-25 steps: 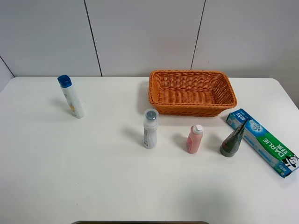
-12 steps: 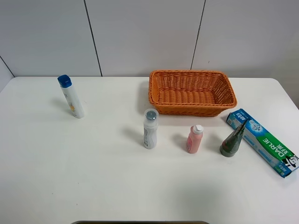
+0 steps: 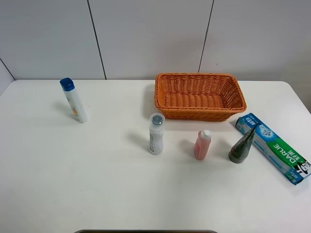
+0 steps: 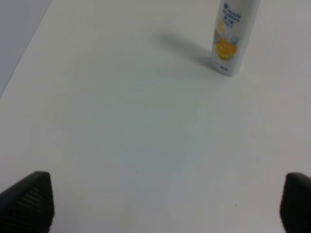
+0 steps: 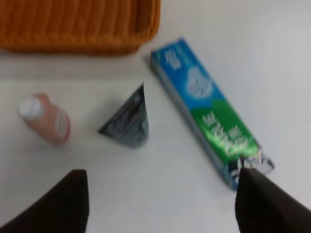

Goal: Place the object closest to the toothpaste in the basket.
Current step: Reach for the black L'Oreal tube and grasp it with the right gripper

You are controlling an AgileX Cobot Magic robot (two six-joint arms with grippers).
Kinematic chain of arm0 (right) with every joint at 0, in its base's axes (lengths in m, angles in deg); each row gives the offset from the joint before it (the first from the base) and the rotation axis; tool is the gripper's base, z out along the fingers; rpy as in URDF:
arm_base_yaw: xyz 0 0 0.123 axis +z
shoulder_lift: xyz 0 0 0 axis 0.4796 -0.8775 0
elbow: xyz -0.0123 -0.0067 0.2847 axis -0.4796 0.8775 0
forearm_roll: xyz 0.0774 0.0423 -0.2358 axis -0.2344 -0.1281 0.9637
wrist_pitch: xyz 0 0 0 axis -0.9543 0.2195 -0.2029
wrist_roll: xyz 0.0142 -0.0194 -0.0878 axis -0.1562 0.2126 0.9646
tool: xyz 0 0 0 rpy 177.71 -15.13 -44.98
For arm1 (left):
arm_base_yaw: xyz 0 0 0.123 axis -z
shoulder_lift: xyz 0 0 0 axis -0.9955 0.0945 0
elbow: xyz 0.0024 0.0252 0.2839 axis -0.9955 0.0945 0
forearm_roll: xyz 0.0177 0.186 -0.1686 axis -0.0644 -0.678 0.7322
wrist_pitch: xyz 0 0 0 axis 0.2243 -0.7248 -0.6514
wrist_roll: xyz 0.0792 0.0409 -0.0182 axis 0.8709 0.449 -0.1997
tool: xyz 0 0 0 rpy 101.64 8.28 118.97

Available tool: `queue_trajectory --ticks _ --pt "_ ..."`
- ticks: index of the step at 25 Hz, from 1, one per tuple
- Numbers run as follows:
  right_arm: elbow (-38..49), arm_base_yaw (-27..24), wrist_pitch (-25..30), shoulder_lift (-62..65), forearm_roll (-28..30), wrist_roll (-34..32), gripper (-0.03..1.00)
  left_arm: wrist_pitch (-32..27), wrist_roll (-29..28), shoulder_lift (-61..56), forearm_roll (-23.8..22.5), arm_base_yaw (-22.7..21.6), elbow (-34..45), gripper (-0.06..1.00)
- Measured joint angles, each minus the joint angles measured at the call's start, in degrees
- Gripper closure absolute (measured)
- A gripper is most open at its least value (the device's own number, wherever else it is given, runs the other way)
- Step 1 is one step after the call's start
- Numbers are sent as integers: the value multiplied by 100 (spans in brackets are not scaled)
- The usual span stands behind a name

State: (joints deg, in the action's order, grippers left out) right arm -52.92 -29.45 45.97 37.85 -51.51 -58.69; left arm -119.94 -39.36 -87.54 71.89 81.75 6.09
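The blue-green toothpaste box (image 3: pixel 272 147) lies flat at the table's right, also in the right wrist view (image 5: pixel 209 111). A dark green tube (image 3: pixel 241 145) stands on its cap right beside it, touching or nearly so, and shows in the right wrist view too (image 5: pixel 129 121). The orange wicker basket (image 3: pixel 194 114) stands behind them, empty. My right gripper (image 5: pixel 160 206) is open, above and in front of the tube. My left gripper (image 4: pixel 160 204) is open and empty over bare table. Neither arm shows in the exterior view.
A pink bottle (image 3: pixel 202 144) stands left of the dark tube, and a white-grey bottle (image 3: pixel 156 134) further left. A white bottle with a blue cap (image 3: pixel 74 100) leans at the far left, seen ahead of the left gripper (image 4: pixel 232 36).
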Motion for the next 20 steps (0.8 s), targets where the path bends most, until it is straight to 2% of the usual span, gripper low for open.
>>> queue_trajectory --ticks 4,8,16,20 --pt "-231 0 311 -930 -375 -180 31 0 0 0 0 0 0 0" --pt "-497 0 337 -1687 -710 -532 31 0 0 0 -6 0 0 0" --pt "-660 0 307 -2867 -728 -1158 31 0 0 0 -6 0 0 0" --pt "-660 0 99 -3339 -717 -1411 31 0 0 0 -6 0 0 0"
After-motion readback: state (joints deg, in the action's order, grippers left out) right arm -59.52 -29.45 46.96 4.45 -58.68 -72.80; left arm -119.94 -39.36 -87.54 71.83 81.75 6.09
